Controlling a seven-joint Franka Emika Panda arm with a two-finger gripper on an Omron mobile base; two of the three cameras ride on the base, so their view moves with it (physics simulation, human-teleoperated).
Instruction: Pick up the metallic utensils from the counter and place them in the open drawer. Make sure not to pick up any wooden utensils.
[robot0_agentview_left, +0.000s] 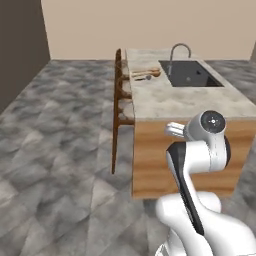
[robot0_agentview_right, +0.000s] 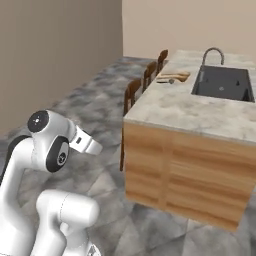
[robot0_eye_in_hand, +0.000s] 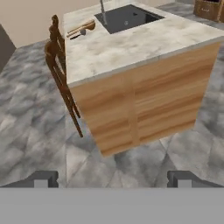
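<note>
Fingers (robot0_eye_in_hand: 43, 178) of our gripper (robot0_eye_in_hand: 112, 179) stand wide apart, holding nothing; we see wooden utensils (robot0_eye_in_hand: 81, 28) and a dark metallic utensil (robot0_eye_in_hand: 75, 36) far ahead on the counter (robot0_eye_in_hand: 113, 48).

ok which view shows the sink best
The right base view: the dark sink shows whole, its full basin open to the camera with the grey tap at its left edge. The left base view shows it whole too, but flatter. In the hand view its tap is cut off at the top edge.
</note>
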